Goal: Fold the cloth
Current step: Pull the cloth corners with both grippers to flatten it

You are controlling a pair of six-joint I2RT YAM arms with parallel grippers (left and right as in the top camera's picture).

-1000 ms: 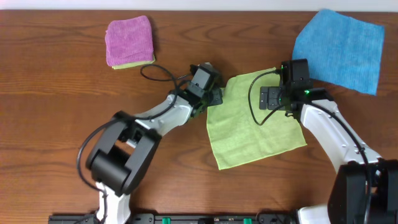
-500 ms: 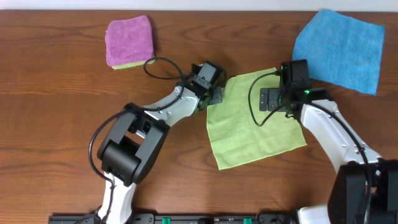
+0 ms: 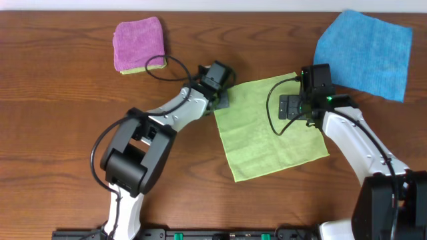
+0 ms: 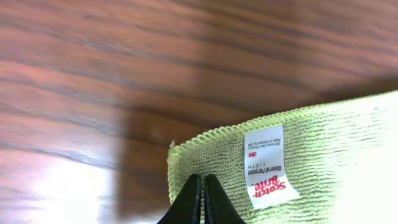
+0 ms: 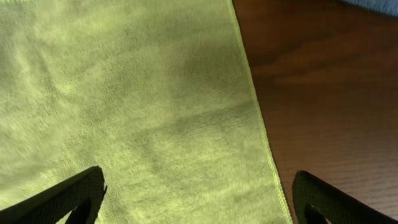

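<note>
The lime yellow-green cloth (image 3: 270, 127) lies spread flat on the wooden table, right of centre. My left gripper (image 3: 220, 101) sits at the cloth's upper-left corner. In the left wrist view the left gripper (image 4: 199, 186) is shut on the cloth's edge (image 4: 323, 155), beside the white tag (image 4: 266, 165). My right gripper (image 3: 291, 105) hovers over the cloth's upper-right part. In the right wrist view the right gripper (image 5: 196, 186) is open, its fingers spanning the cloth (image 5: 155, 93) and its right hem, holding nothing.
A bright blue cloth (image 3: 363, 53) lies spread at the back right, close to the right arm. A folded pinkish-purple cloth (image 3: 139, 43) rests at the back left with a lime layer under it. Bare wood table (image 3: 67, 133) surrounds them.
My left gripper has moved left, drawing the cloth's upper-left corner outward. That tucked corner is now spread out. The right arm has not moved.
</note>
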